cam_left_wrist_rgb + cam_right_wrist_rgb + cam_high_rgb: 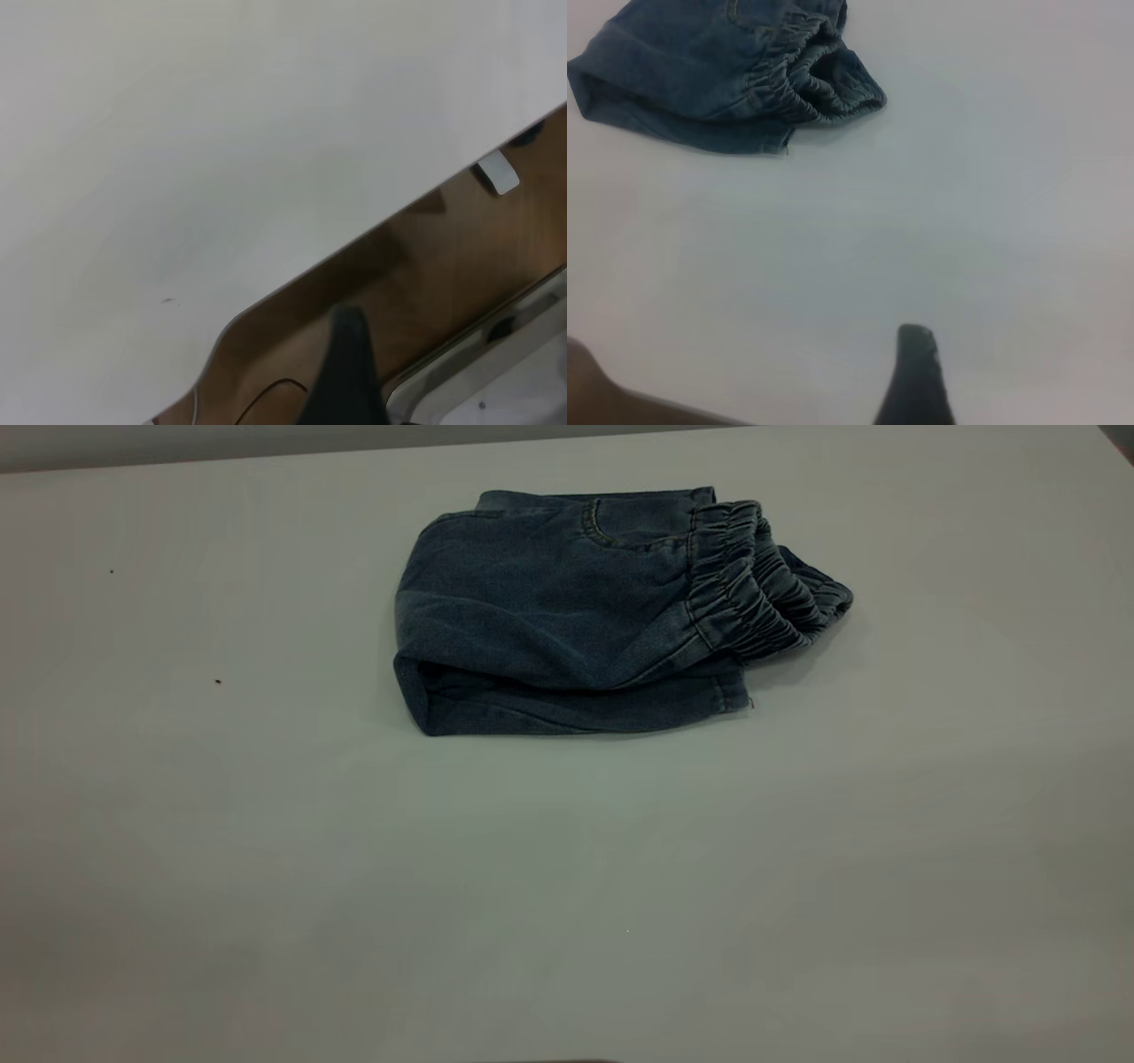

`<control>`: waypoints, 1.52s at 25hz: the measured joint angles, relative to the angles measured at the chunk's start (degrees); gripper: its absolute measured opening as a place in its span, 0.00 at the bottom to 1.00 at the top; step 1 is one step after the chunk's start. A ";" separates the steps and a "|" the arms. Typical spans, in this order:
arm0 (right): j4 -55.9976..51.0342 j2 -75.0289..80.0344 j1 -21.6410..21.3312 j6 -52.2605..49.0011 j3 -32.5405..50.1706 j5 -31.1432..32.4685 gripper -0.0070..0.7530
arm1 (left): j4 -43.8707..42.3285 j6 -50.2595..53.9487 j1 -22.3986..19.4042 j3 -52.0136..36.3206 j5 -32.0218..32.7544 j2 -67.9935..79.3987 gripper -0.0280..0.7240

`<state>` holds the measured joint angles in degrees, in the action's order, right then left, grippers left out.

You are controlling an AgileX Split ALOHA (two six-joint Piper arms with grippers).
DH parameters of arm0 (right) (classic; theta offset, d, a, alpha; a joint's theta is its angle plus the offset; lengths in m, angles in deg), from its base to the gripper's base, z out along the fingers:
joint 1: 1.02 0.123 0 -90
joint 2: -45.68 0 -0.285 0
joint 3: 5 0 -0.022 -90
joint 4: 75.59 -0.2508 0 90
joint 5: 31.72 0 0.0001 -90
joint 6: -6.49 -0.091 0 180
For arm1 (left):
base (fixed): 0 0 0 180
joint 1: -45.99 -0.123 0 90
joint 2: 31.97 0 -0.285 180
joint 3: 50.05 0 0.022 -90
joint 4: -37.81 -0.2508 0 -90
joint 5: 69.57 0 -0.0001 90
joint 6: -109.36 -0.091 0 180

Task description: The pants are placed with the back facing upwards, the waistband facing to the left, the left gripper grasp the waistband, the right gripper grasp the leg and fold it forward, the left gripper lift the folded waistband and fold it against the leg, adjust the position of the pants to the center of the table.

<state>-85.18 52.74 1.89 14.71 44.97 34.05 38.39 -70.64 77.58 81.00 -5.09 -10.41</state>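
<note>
Folded already into a thick bundle: pants (567, 611) lying on the desk (567, 886) toward the far side, a little right of the middle in the exterior view, waistband (753, 584) doubled over at the right end and gaping in loose ruffles, leg (576, 710) flat underneath with its hem showing along the near edge. Left, by the look of it, only the last step: shifting the bundle to the centre. Parked well clear for now, left gripper (350, 372) out over the desk's edge with nothing of the denim in its view, right gripper (917, 376) over bare desk with the pants well apart from it; cannot tell of either whether open or closed. Probably best to bring both in low from the near side and take the bundle at its two ends, one at the folded end on the left, one just inside the waistband. Pinch through all layers, not the top one alone, or risk peeling the fold open. Keep both moving together, at the same pace, toward the near side, with a small drift left. Slide rather than lift high, since a raised bundle would likely sag and unroll. Watch the ruffled elastic: springy, apt to slip from a shallow hold. Release only once flat, then draw straight up so nothing drags along.
</note>
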 joint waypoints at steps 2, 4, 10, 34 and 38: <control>0.00 0.00 0.00 0.00 0.00 0.00 0.64 | -0.05 0.00 0.00 0.00 -0.10 0.00 0.77; 0.00 0.00 0.00 0.00 0.00 0.00 0.64 | -0.04 0.31 0.00 0.00 -0.12 0.00 0.77; 0.00 0.00 0.00 0.00 0.00 0.00 0.64 | -0.16 0.31 0.00 0.00 -0.12 0.00 0.77; 0.00 0.00 -3.20 -0.06 0.00 0.00 0.64 | -0.16 0.00 -31.68 -0.18 0.04 -14.81 0.77; -0.05 0.00 -3.37 -0.01 0.00 0.00 0.64 | -0.16 0.00 -31.68 -0.18 0.10 -14.81 0.77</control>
<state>-85.23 52.74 -1.48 14.70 44.97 34.05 38.22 -70.64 45.90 80.82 -4.99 -25.21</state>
